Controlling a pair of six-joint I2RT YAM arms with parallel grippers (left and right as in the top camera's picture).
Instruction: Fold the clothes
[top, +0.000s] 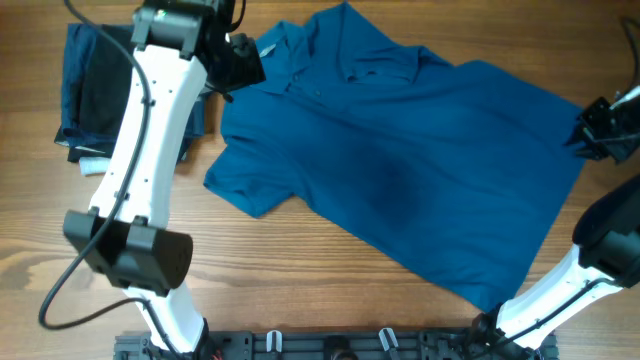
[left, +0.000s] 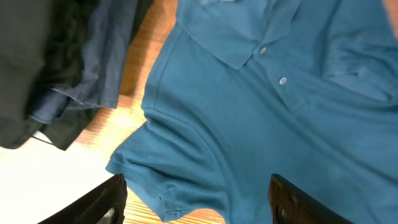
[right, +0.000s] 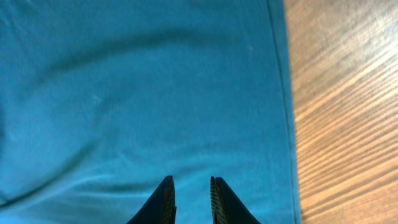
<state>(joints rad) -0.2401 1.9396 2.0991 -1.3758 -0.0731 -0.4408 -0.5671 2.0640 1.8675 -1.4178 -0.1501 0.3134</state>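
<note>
Nearest, at 6 o'clock in the overhead view, a black rail (top: 330, 345) carrying both arm bases. Just beyond, bare wooden table (top: 300, 280). Spread flat across the middle and out toward 3 o'clock, a blue polo shirt (top: 400, 160), front up, collar (top: 300, 45) at 11 o'clock, hem facing 4 o'clock, one short sleeve (top: 245, 190) pointing to 9 o'clock.

At 3 o'clock, right gripper (top: 603, 128) low over the shirt's corner by the hem. In its wrist view, fingers (right: 163, 199) close together with only a narrow slit between, blue cloth beneath, hem edge and wood at 3 o'clock of them. No cloth is pinched.

Farther, at 11 o'clock, left gripper (top: 238, 62) above the shirt's shoulder beside the collar, its fingers set wide apart, hovering over the sleeve, placket buttons (left: 283, 81) at 1 o'clock. Farthest, at 10 o'clock, a stack of dark folded garments (top: 95, 90), parted from the shirt by a strip of wood, partly behind the left arm (top: 150, 160).
</note>
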